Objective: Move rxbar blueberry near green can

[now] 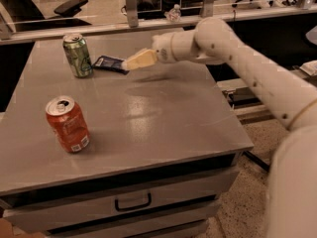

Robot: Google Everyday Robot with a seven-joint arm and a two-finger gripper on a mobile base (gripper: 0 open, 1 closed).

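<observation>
The green can (78, 56) stands upright at the back left of the grey table (163, 113). The rxbar blueberry (108, 63), a flat dark blue bar, lies on the table just right of the can, close to it. My gripper (130, 63) hangs low over the table at the bar's right end, reaching in from the right on the white arm (233, 48). Whether it touches the bar does not show.
An orange-red soda can (68, 124) stands upright at the front left of the table. A drawer with a handle (132, 201) sits under the table top. A rail with a small bottle (174, 13) runs behind the table.
</observation>
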